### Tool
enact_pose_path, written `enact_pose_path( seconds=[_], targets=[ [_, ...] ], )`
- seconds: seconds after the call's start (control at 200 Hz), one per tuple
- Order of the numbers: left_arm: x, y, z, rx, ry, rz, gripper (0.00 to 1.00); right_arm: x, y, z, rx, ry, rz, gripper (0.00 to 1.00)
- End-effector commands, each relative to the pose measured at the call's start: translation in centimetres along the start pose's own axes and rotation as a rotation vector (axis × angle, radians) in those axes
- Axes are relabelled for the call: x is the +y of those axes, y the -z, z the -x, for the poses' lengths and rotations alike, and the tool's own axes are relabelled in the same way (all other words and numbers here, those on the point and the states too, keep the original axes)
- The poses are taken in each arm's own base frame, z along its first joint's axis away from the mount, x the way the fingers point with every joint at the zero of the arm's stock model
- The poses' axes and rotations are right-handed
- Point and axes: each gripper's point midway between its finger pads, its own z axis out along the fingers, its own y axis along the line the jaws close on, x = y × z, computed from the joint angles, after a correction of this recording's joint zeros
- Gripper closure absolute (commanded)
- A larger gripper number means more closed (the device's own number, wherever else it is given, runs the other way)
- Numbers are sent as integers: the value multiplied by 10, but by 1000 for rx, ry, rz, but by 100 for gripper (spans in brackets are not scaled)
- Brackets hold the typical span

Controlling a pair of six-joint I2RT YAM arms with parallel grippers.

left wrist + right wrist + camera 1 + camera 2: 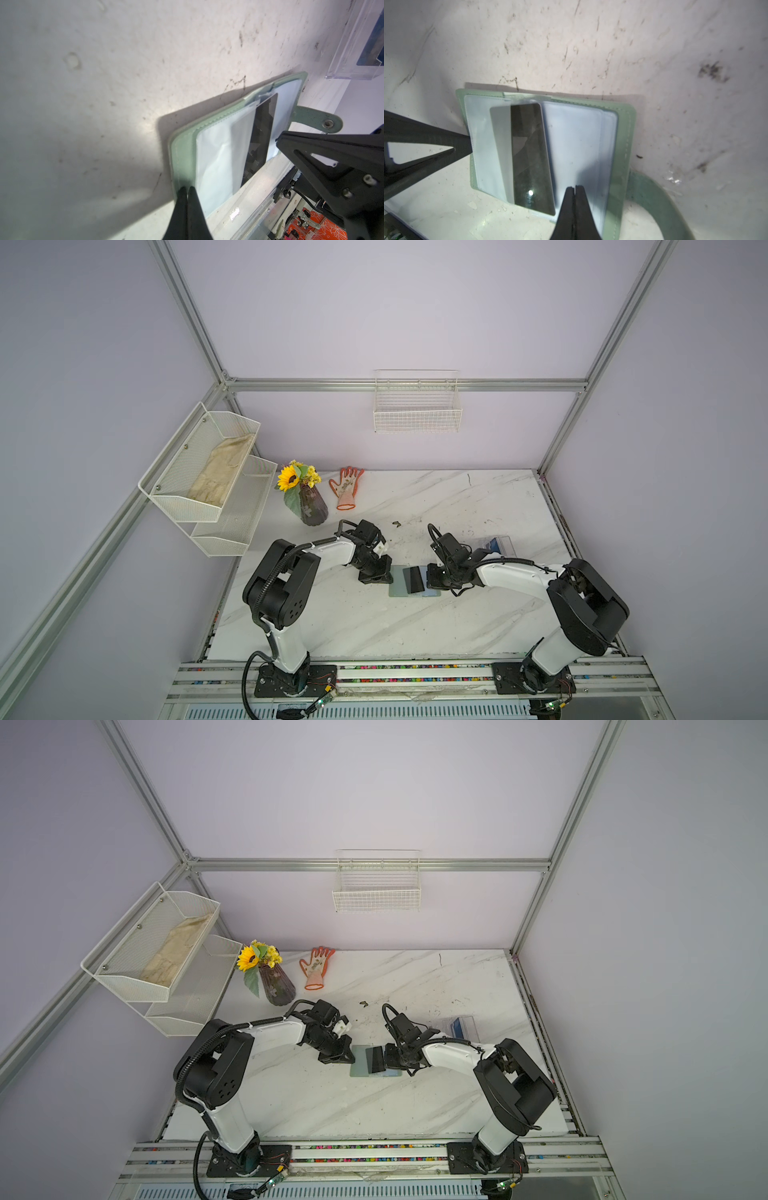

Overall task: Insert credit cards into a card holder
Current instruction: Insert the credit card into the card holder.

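**open card holder pinned between two shut claws, dark card at its spine**

the marble table (457, 622) carries everything. both arms reach in from 6 o'clock and meet at its middle.

the card holder (396, 585) lies there, opened flat with its clear sleeves up. its spine runs from 12 to 6 o'clock. a clear box (510, 549) sits near it at about 2 o'clock, with a blue card (494, 544) inside.

a dark card (414, 578) rests along the spine, and its long axis also runs roughly 12 to 6. it leans up off the pages rather than lying flat. how deep it sits in a sleeve i cannot tell.

the left claw (186, 190) has its tips pressed together. they rest on the green border at the holder's 9 o'clock edge, with nothing visible between them. the right claw (575, 188) is also closed. its tips are on the clear sleeve page at the 3 o'clock side, just beside the card's long edge. whether they pinch the film i cannot tell.

so the card lies at 9 o'clock from the right claw and at 3 o'clock from the left, a full page away. the right arm is nearer to both the card and the box, so any seating push would probably fall to it, while the left holds the cover down.

the snap strap (327, 124) sticks out at the holder's 3 o'clock edge.
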Motion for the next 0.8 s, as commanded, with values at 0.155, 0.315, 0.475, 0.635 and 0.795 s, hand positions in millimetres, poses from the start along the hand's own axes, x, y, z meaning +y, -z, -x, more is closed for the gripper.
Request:
enact_pose_path(
  seconds=[0.155,0.315,0.475,0.635,0.795],
  targets=[
    [15,-14,-18,54,32,40,100,6,-13,-17,56,29,-22,98],
    [15,-14,-19,53,31,40,100,13,-16,-19,59,39,-16,98],
    [16,-14,-20,56,33,41,100,16,-17,-20,64,46,-12,98],
    [17,-14,-20,56,34,44,100,19,-18,-21,65,51,-11,97],
    [17,-14,-20,56,34,44,100,14,-15,-15,38,62,-57,95]
  ],
)
